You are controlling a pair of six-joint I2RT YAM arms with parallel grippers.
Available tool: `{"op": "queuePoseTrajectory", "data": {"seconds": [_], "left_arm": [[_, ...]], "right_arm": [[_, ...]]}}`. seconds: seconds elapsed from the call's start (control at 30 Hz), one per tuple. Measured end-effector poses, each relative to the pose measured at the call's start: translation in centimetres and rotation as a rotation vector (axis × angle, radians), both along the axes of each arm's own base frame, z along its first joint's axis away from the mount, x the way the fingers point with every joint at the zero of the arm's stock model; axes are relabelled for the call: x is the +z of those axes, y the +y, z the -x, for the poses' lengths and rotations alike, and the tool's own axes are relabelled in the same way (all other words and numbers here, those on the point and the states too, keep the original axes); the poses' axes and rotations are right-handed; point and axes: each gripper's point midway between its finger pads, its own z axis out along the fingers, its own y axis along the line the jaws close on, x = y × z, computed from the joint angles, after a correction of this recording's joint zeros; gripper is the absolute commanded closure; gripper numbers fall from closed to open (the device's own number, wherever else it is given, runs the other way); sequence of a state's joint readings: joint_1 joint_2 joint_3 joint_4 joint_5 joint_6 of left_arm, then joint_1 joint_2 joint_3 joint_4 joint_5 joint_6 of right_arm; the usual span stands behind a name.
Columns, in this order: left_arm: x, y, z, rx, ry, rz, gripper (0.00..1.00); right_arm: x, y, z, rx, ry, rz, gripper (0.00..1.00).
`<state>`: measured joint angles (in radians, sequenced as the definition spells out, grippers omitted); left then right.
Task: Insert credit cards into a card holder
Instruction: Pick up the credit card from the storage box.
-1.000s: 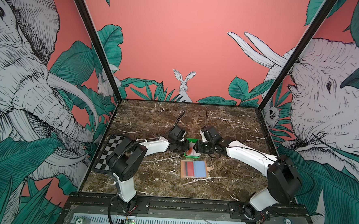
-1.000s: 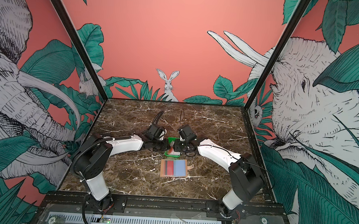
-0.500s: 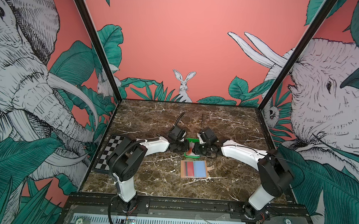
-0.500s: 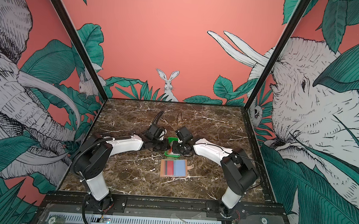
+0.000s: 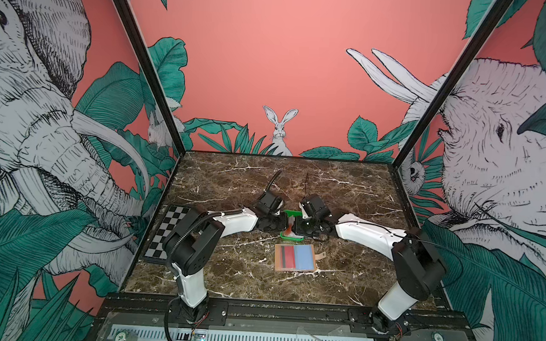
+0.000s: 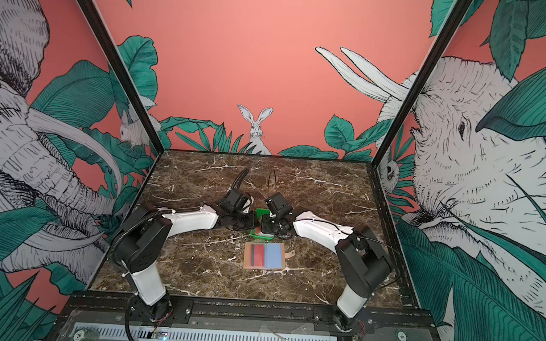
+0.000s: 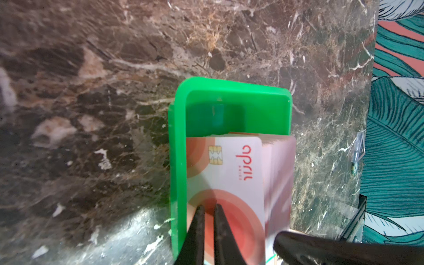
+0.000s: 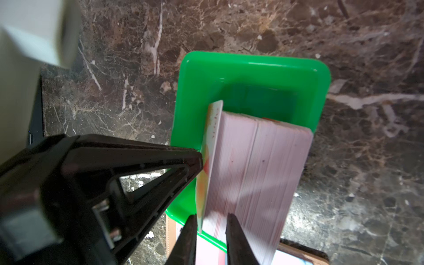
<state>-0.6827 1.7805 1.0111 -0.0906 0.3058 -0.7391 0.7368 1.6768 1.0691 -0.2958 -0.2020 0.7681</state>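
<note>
Both arms stretch low over the tabletop (image 5: 233, 175), forearms near level. They meet mid-table from opposite sides, claws pointing at each other.

Left claw (image 7: 207, 206): we note the jaws all but together, gripping nothing, tips pressed on the printed face of the front card (image 7: 229, 174).

Right claw (image 8: 211, 216): jaws part open astride that card's edge, the gap wider than the card. We see no clamp on it.

Green tray (image 8: 252, 62): holds the stack of credit cards (image 8: 263, 172) on edge, and the front card leans apart from the stack.

Card holder (image 5: 295, 257): lies open and flat just beside the tray, toward the arm bases, with a red card (image 5: 288, 256) and a light blue card (image 5: 304, 256) inside
</note>
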Motion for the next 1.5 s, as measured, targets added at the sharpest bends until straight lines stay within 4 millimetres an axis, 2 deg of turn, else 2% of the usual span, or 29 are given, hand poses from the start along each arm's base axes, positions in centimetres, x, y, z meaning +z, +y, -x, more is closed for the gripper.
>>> {"op": "queuePoseTrajectory", "data": {"seconds": [0.17, 0.53, 0.83, 1.07, 1.23, 1.4, 1.5], "left_arm": [[0.0, 0.0, 0.0, 0.0, 0.0, 0.001, 0.87], [0.0, 0.0, 0.0, 0.0, 0.0, 0.001, 0.88], [0.0, 0.0, -0.1, 0.001, -0.002, 0.002, 0.88], [0.2, -0.1, 0.0, 0.0, -0.005, 0.005, 0.88], [1.7, 0.4, 0.6, -0.001, -0.021, 0.018, 0.86], [5.4, 0.8, 1.2, -0.004, -0.091, 0.083, 0.8], [6.9, 1.2, 2.2, -0.009, -0.12, 0.133, 0.79]], "right_arm": [[0.3, 0.9, -0.2, 0.006, -0.004, -0.015, 0.83], [-0.8, 0.9, -0.1, 0.001, 0.015, 0.008, 0.86], [-1.0, 1.0, -0.4, -0.022, 0.026, 0.019, 1.0], [-0.9, 0.7, -0.5, -0.049, 0.024, 0.039, 1.0], [0.6, 0.2, -0.3, -0.054, 0.005, 0.033, 1.0], [3.3, -0.2, 0.1, -0.045, -0.041, 0.0, 1.0], [4.9, -0.8, 0.7, -0.036, -0.071, -0.022, 1.0]]}}
